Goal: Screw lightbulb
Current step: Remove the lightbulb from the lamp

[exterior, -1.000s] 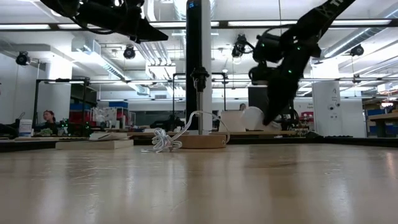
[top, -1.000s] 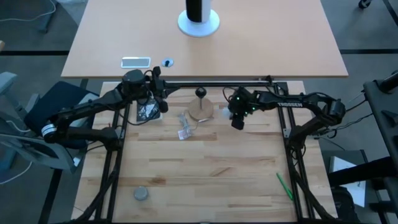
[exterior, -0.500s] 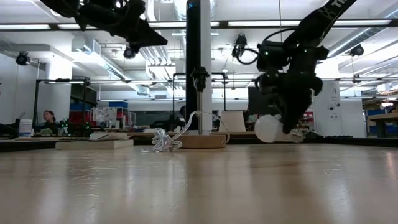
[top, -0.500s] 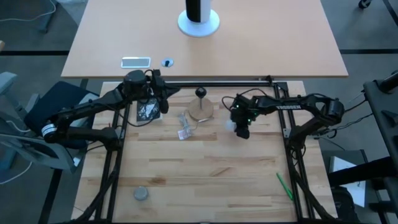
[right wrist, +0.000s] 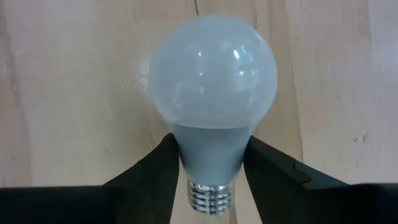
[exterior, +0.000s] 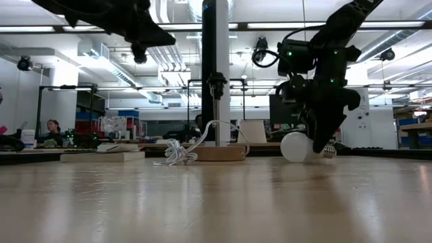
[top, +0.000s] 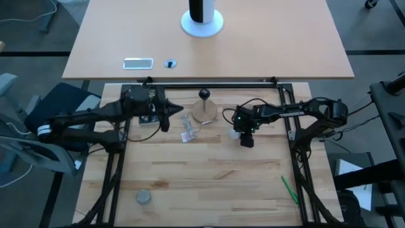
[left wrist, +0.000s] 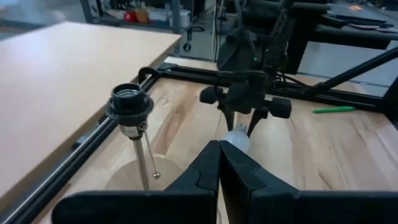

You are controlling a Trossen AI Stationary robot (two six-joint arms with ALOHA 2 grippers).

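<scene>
The white frosted lightbulb (right wrist: 213, 74) lies on its side on the wooden table, globe (exterior: 295, 146) toward the table's left and silvery screw base (exterior: 328, 152) toward the right. My right gripper (top: 245, 135) comes down on it, fingers around its neck. The black lamp socket (left wrist: 130, 102) stands on a thin rod above a round wooden base (top: 204, 114), with its pale cord (top: 188, 130) coiled beside it. My left gripper (left wrist: 219, 163) is shut, holds nothing, and hovers left of the socket (top: 166, 119), pointing toward the table's right. My right gripper has the bulb's tapering neck (right wrist: 186, 146) between its two fingers (right wrist: 155, 168), just above the screw threads. The fingers come steeply from above and lie across the bulb. The bulb lies level, its globe resting on the table.
A black frame rail (top: 209, 84) runs along the far edge behind the lamp stand. A grey round piece (top: 143, 197) lies near left and a green pen (top: 289, 189) near right. A black-and-white book (top: 149, 116) lies under my left arm.
My right gripper has carried the bulb away from the lamp stand toward the table's near edge and down; the bulb, clear of the table before, now lies on it. My left gripper has swung toward the near edge and rolled, staying shut.
</scene>
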